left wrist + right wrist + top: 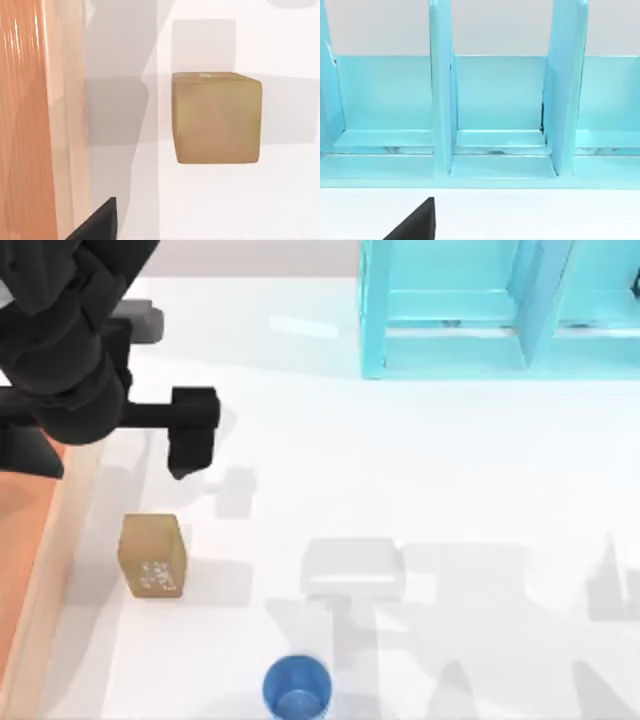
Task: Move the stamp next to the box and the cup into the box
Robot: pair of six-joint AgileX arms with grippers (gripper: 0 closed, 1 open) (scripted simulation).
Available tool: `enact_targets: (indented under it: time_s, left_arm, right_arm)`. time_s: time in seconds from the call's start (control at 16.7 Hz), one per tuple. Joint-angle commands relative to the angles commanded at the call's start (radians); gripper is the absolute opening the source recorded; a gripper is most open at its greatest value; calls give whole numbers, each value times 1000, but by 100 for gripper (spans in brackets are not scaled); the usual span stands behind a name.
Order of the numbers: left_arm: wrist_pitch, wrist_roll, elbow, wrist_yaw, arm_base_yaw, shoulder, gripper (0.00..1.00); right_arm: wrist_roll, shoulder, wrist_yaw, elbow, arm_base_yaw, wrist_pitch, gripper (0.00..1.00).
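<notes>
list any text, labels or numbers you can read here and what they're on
None can be read.
The stamp has a white speckled pattern on one face, too blurred to read as text.
The cup, the box and the cyan shelf unit show no markings.

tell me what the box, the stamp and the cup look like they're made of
The box: likely wood, an orange-brown floor with streaky grain and a pale rim. The stamp: a matte tan block, perhaps wood or rubber, with a white speckled face. The cup: smooth blue, possibly plastic or glazed ceramic.
</notes>
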Motion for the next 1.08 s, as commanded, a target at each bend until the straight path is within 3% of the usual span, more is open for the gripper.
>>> enact_targets:
  time_s: [0.48,1.08]
  left_arm:
    - [-6,-37,6,9,-36,21,100]
    - [47,-550,-23,66,-533,182,100]
  right_arm:
    - [0,0,0,0,0,0,100]
    - [0,0,0,0,0,0,100]
